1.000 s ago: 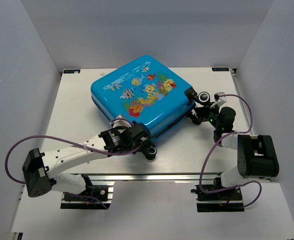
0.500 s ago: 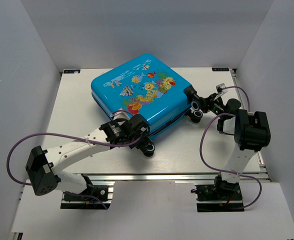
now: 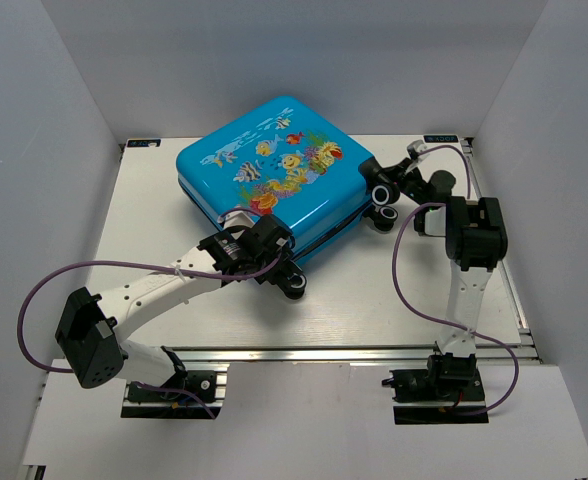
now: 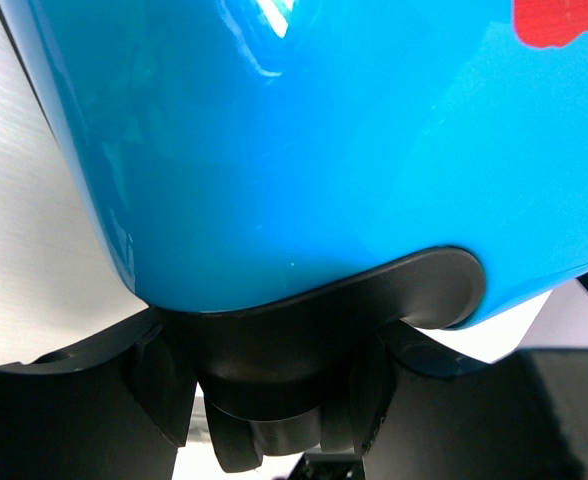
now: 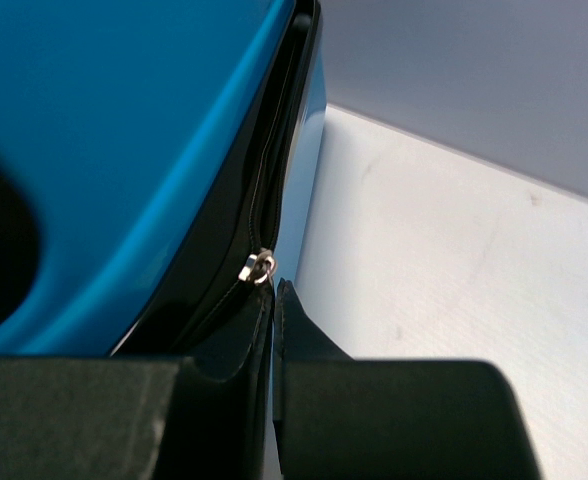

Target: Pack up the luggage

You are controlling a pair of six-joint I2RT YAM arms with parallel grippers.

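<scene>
We see a white table (image 3: 154, 230) with the luggage (image 3: 274, 165) lying flat on it, printed lid up. The case sits just beyond the left gripper (image 3: 272, 243), which meets its near corner, and just left of the right gripper (image 3: 392, 180). White tabletop shows on the near side of both grippers.

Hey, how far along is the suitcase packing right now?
Done: the luggage lies flat with its printed lid up. In hand: the right tool, shut, sits at the zipper pull on the side seam, while the left tool, jaws apart, straddles a corner wheel mount. Left: running the zipper round; how much is already zipped cannot be told.
</scene>
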